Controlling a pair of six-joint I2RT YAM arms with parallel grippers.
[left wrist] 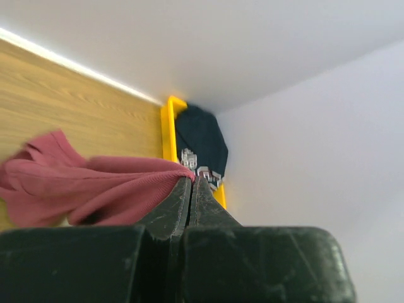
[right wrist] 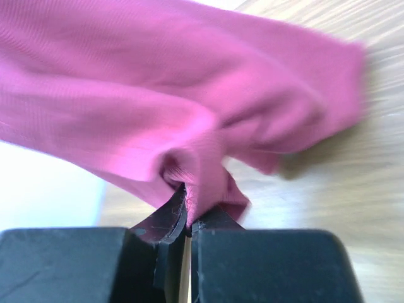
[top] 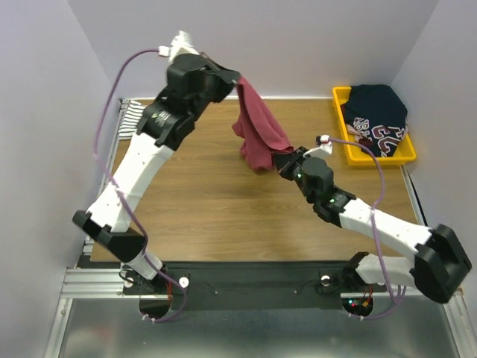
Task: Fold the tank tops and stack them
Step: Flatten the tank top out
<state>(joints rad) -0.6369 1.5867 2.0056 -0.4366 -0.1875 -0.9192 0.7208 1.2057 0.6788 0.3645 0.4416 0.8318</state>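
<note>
Pinched between the right gripper's (right wrist: 188,211) matt black plastic fingers (right wrist: 165,221), the maroon tank top (right wrist: 208,95) is soft cloth with a fine ribbed knit and no shine, and the same dull weave bunches just ahead of the left gripper's (left wrist: 191,184) fingers (left wrist: 167,211), whose dark plastic looks scuffed and finely scratched. Beneath and beyond both sets of fingertips lies the table (top: 209,209), a smooth wood-grain top with a faint sheen (veneer or laminate, I cannot tell). Past the left fingers a tray (left wrist: 168,129) of glossy yellow plastic holds dark matt cloth (left wrist: 202,142).
</note>
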